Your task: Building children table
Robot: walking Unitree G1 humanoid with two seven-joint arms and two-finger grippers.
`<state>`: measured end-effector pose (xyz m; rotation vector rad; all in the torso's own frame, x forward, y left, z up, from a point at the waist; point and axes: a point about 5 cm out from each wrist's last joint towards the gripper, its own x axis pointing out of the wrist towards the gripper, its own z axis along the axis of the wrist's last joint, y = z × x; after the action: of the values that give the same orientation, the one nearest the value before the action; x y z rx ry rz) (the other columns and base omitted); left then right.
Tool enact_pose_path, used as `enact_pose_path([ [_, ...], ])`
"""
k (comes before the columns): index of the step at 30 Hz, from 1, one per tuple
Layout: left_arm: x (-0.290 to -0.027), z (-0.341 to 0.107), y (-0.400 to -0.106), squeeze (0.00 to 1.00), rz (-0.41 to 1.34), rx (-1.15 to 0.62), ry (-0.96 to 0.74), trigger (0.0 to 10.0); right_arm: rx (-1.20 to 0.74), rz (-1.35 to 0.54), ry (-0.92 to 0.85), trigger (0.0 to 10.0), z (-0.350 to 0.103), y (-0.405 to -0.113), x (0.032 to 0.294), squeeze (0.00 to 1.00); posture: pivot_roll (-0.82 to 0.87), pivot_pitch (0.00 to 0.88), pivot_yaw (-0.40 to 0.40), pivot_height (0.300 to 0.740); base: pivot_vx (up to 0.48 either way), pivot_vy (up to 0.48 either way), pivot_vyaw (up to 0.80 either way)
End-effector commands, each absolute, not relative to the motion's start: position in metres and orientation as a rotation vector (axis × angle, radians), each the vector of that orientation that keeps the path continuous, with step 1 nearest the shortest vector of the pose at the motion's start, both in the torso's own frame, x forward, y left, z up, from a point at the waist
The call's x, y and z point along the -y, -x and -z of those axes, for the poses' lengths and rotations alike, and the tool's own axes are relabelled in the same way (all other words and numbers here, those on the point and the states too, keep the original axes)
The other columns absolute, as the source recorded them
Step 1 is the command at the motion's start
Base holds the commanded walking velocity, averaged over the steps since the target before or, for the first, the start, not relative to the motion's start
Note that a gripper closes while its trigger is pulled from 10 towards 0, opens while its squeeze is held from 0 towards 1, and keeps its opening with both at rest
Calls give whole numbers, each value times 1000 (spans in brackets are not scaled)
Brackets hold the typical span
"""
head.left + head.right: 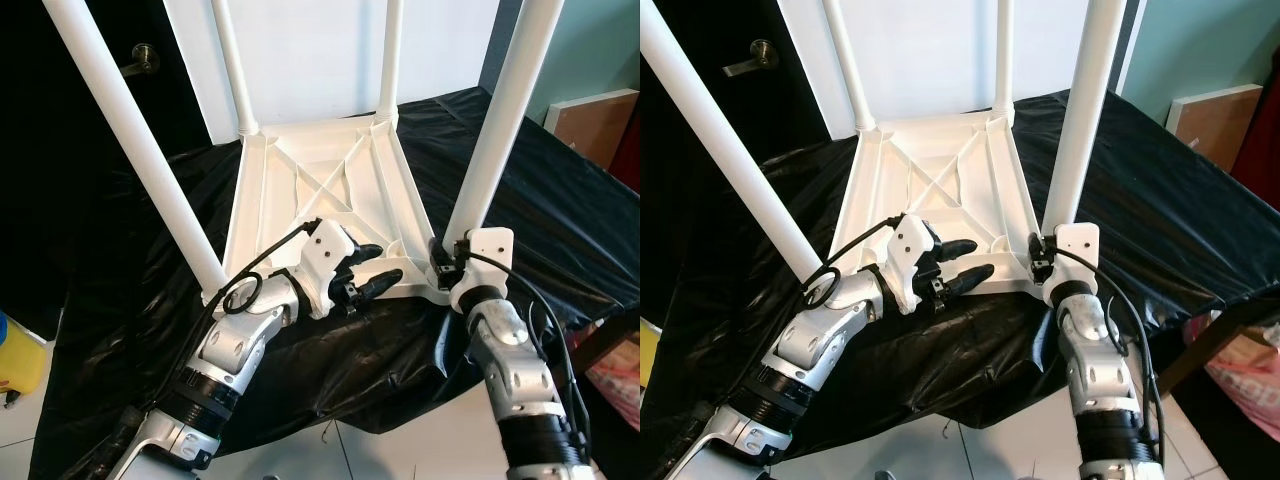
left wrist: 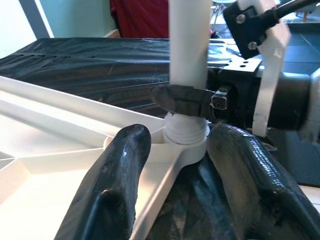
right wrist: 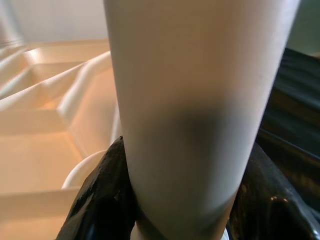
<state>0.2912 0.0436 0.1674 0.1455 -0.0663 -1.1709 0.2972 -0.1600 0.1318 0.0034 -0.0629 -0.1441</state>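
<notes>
A white children's table lies upside down on a black sheet, its legs pointing up. My right gripper is shut on the near right leg just above its socket; in the right wrist view the black fingers press both sides of the leg. My left gripper is open and straddles the table's near rim close to that corner. In the left wrist view one of its fingers lies over the ribbed underside, and the other lies over the sheet. The near left leg stands free.
The black sheet drapes a raised surface and hangs over its near edge to the tiled floor. A dark door with a handle is at the back left. A brown board leans at the right, and a yellow object is on the floor at the left.
</notes>
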Motion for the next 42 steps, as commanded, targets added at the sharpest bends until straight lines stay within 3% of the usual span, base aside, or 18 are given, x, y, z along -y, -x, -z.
enact_pose_path([
  [1,-43,-167,-287,0,1225,60,-160,10000,0,179,-41,10000,-118,-293,160,0,-137,0,72,740,0,0,0],
  [14,-45,-170,-290,0,1205,75,-160,10000,76,165,-66,10000,-134,-292,147,0,-134,0,65,740,0,0,0],
  [15,-45,-170,-290,0,1205,75,-161,10000,96,149,-72,10000,-136,-292,146,47,-134,0,71,740,0,0,0],
  [16,-46,-170,-290,0,1204,75,-161,10000,110,137,-77,10000,-137,-291,146,1000,-134,0,71,740,0,0,0],
  [32,-45,-176,-296,0,1206,91,-173,10000,188,-45,-66,10000,-146,-283,164,1000,-158,0,96,740,0,0,0],
  [33,-45,-175,-296,0,1208,89,-170,10000,183,-109,-57,10000,-143,-278,172,627,-162,0,96,740,0,0,0],
  [34,-45,-175,-295,0,1209,87,-168,10000,167,-190,-30,10000,-140,-273,178,0,-162,0,95,740,0,0,0],
  [42,-44,-174,-295,0,1213,85,-163,10000,119,-362,32,10000,-133,-273,190,0,-159,0,93,740,0,0,0],
])
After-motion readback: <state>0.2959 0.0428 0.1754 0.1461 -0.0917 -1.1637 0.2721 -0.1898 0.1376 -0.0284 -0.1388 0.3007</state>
